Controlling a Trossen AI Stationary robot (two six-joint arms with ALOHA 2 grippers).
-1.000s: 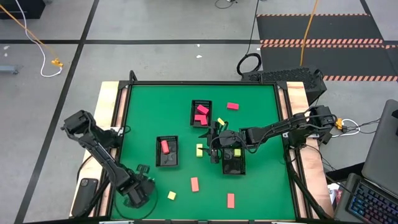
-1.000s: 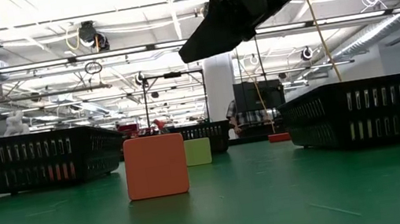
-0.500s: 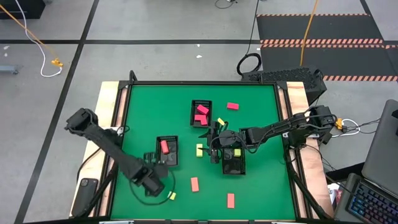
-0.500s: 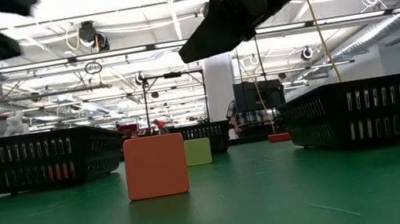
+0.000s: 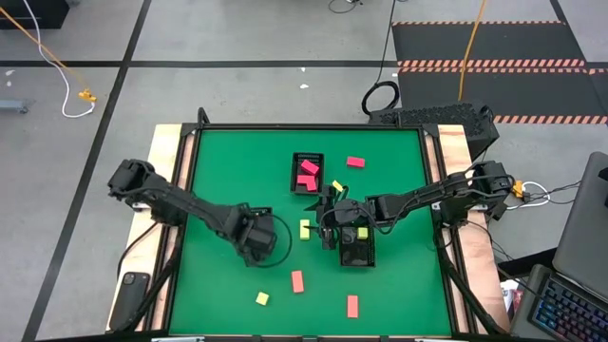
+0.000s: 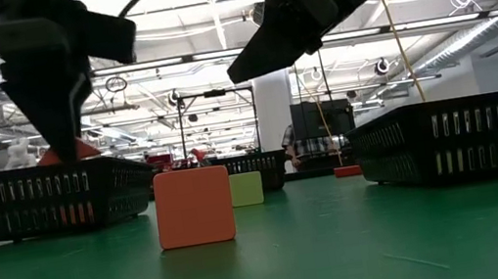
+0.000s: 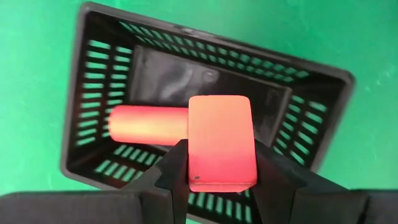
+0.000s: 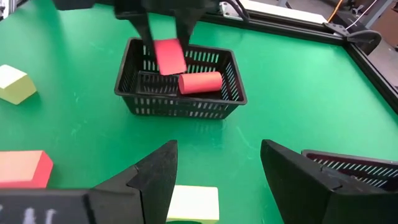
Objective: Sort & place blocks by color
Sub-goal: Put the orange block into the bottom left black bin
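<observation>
My left gripper [image 5: 255, 237] hangs over the left black basket [image 5: 256, 217], shut on a salmon-orange bar [image 7: 221, 142]. A round salmon block [image 7: 146, 124] lies on that basket's floor. My right gripper [image 5: 328, 225] hovers open near the table's middle, above a pale yellow block [image 8: 193, 204] that rests on the mat. The far basket [image 5: 307, 173] holds pink-red blocks, and the right basket [image 5: 357, 245] holds a yellow one [image 5: 362, 232]. Loose on the mat are a pink bar [image 5: 355, 161], yellow blocks [image 5: 337, 185] [image 5: 261, 298] and salmon bars [image 5: 297, 280] [image 5: 352, 305]. My left gripper pinches the salmon-orange bar by its two long sides [image 7: 191, 155], one finger on each. The fingers [image 8: 146, 28] come from above, pointing down. The bar [image 8: 169, 56] is lifted clear and hangs above the basket's opening.
Three black slotted baskets stand on the green mat, inside a raised black frame [image 5: 190, 190]. In the low view a salmon block [image 6: 194, 205] and a yellow one [image 6: 246, 188] stand between the baskets [image 6: 60, 195] [image 6: 456, 136]. Open mat lies along the near edge.
My left arm has swung from the table's near left corner toward the far edge and the right. It is now moving over the left basket with the salmon bar still between its fingers. The loose blocks lie where they were.
</observation>
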